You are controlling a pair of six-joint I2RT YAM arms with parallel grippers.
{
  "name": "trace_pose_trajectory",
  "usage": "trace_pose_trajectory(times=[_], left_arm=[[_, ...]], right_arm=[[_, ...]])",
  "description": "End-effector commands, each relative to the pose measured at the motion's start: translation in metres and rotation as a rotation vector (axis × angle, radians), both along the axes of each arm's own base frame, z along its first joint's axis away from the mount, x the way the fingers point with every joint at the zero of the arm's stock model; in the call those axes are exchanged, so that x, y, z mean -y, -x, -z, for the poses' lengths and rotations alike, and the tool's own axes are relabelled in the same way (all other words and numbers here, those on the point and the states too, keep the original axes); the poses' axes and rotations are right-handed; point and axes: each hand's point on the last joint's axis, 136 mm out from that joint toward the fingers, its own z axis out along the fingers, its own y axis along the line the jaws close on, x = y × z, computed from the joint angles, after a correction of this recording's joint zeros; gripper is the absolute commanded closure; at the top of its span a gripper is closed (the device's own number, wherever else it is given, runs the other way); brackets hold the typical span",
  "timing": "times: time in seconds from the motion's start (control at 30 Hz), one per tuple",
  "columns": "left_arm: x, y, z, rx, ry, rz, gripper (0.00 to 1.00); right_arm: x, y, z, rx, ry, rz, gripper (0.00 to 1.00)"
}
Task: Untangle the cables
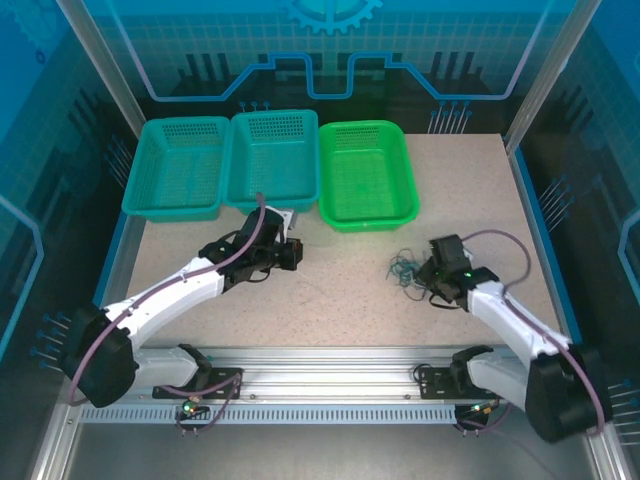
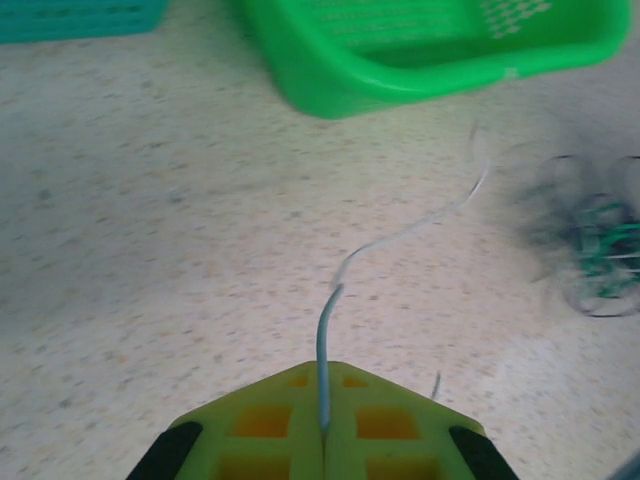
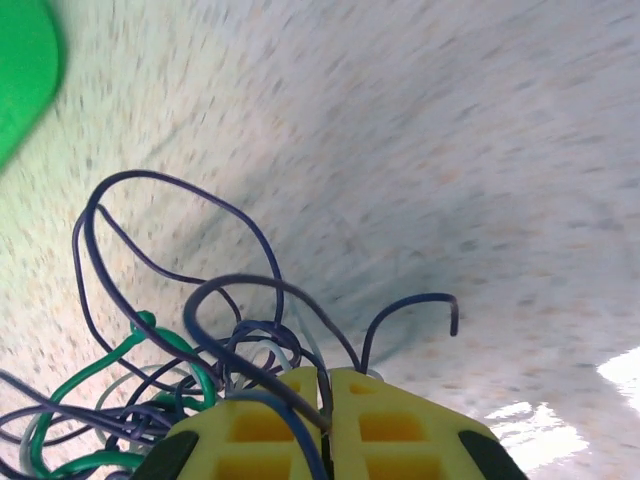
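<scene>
Speckled beige worktop (image 1: pixel 340 310) sits inside a blue-lit enclosure, with three baskets along its far edge: two teal baskets (image 1: pixel 175 165) (image 1: pixel 272 155) side by side on the left and a bright green basket (image 1: pixel 365 175) just beside them to the right

Most of the cables (image 1: pixel 403 268) lie as a loose clump on the bare worktop, just in front of the green basket's near right corner. From the left wrist, the same clump (image 2: pixel 595 250) shows blurred at the right edge, dark and green loops mixed

The left arm (image 1: pixel 180 290) reaches over the middle of the worktop, well apart from the clump. Its jaws are pressed together on a pale strand (image 2: pixel 322 340), which rises from between the yellow-green pads and curves away toward the green basket (image 2: pixel 420 50); its far end is blurred

The right arm (image 1: pixel 500 305) reaches to the clump's right side. Its jaws are closed on purplish strands (image 3: pixel 240 280) that loop up from between the pads, one ending in a small hook. A green strand (image 3: pixel 100 365) and whitish ones tangle with them to the left of the pads
</scene>
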Motion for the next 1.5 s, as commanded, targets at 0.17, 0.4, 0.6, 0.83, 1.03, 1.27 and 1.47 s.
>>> trace_pose_trajectory(times=[0.17,0.4,0.6,0.83,1.03,1.27,1.47], left_arm=[[0.012,0.001,-0.006,-0.021,0.089,0.059,1.00],[0.049,0.008,0.011,-0.043,0.064,0.209,1.00],[0.057,0.012,0.034,-0.094,-0.018,0.233,1.00],[0.052,0.013,0.039,-0.094,-0.065,0.212,1.00],[0.040,0.004,-0.012,0.005,-0.054,0.148,1.00],[0.014,-0.035,-0.189,0.355,-0.017,0.094,1.00],[-0.059,-0.076,-0.315,0.628,-0.128,-0.106,1.00]], right_arm=[[0.030,0.020,-0.002,0.004,-0.001,0.060,1.00],[-0.003,0.031,0.019,-0.139,-0.039,-0.124,0.72],[-0.019,0.014,-0.030,-0.003,0.115,-0.323,0.47],[-0.062,-0.002,-0.044,-0.101,0.357,-0.497,0.30],[-0.062,0.001,-0.012,-0.205,0.384,-0.451,0.28],[-0.112,-0.012,-0.084,0.075,0.198,-0.697,0.27],[-0.117,-0.012,-0.110,0.105,0.158,-0.705,0.27]])
